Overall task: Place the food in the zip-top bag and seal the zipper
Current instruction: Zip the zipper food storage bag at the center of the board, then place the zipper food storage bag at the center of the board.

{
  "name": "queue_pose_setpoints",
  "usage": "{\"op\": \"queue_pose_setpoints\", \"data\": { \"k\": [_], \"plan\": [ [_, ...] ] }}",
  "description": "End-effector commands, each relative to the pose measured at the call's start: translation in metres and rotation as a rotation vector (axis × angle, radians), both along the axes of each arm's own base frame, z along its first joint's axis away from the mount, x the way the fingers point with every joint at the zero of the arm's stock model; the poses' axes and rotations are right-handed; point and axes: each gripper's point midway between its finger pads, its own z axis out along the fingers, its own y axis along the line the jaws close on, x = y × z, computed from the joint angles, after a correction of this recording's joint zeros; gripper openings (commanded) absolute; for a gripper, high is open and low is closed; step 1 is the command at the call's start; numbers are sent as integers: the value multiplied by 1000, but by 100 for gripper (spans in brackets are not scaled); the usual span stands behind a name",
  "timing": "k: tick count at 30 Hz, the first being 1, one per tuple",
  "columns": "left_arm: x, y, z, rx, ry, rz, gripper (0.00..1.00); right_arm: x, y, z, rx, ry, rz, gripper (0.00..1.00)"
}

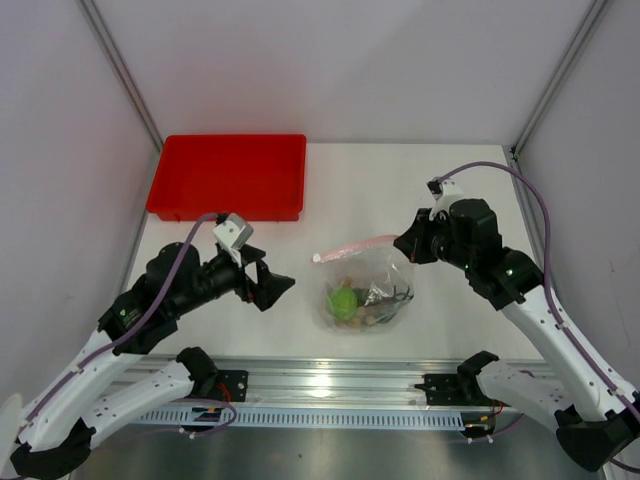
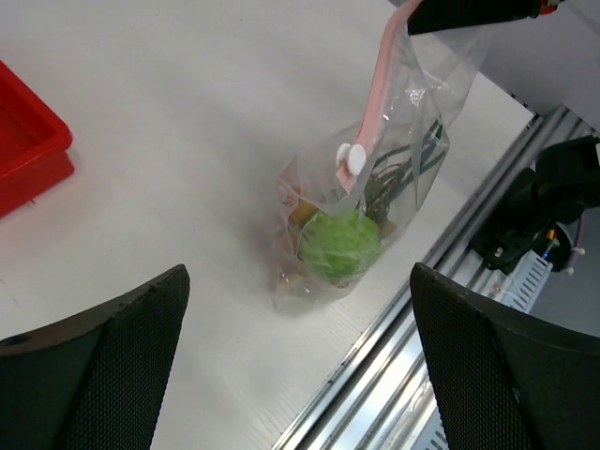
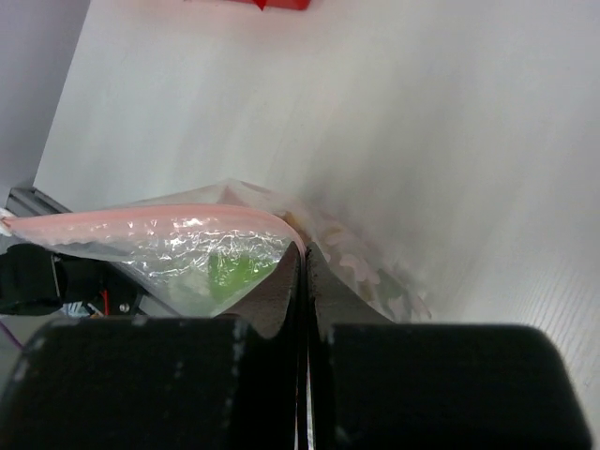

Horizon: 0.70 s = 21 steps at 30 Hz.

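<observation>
The clear zip-top bag (image 1: 368, 292) stands on the table near the front edge. Inside it are the lime-green fruit (image 1: 343, 302), the tan-brown fruits (image 1: 369, 317) and the thin green leaves (image 1: 392, 296). Its pinkish zipper (image 1: 356, 247) runs along the raised mouth. My right gripper (image 1: 408, 243) is shut on the right end of the zipper and holds the mouth up. In the right wrist view the pads (image 3: 295, 291) pinch the pink strip (image 3: 150, 222). My left gripper (image 1: 278, 285) is open and empty, left of the bag, which shows in its wrist view (image 2: 356, 225) with the fruit (image 2: 339, 245).
A red tray (image 1: 230, 175) sits at the back left of the table. An aluminium rail (image 1: 330, 380) runs along the near edge, close below the bag. Grey walls enclose the table on three sides.
</observation>
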Motion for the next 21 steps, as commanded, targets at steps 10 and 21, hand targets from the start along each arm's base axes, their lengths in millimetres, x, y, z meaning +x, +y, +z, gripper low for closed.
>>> {"op": "queue_pose_setpoints", "data": {
  "k": [10,21],
  "plan": [
    [-5,16,-13,-72,15,83,99,88,-35,-4,6,34,-301,0],
    [-25,23,-17,-122,25,47,100,178,-99,-78,-76,154,-491,0]
  ]
}}
